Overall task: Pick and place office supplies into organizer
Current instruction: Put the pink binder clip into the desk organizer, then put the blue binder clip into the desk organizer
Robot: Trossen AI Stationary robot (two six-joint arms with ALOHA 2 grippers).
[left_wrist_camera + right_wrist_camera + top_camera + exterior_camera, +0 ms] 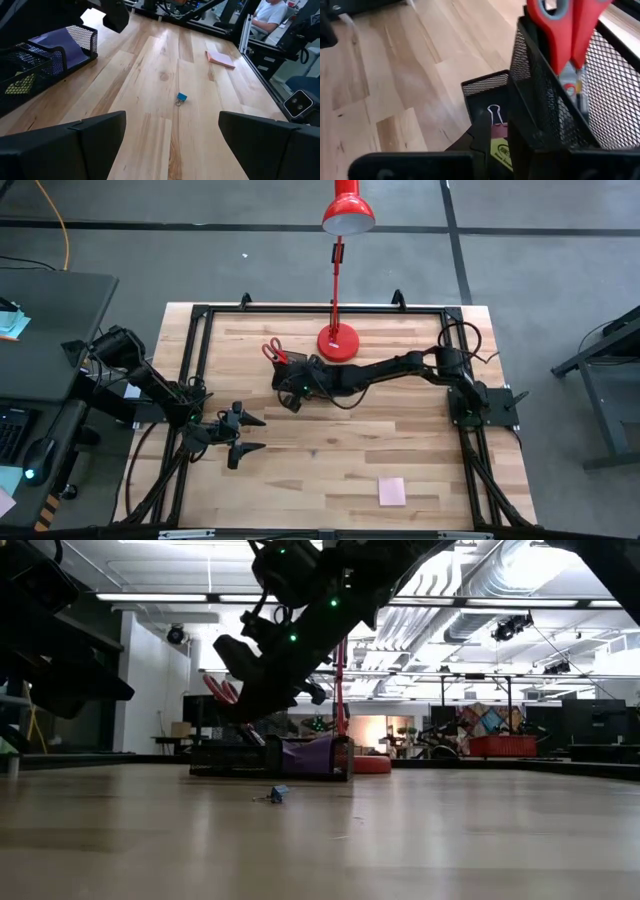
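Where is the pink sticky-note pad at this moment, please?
In the high view the pink sticky-note pad lies flat on the table's near right part, well away from the organizer and from both arms.

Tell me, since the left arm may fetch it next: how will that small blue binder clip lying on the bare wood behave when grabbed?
The blue binder clip looks tiny and probably very light, so a nudge may skid it across the smooth table. Its wire handles look thin and may swing. The open left hand would likely need precise centring.
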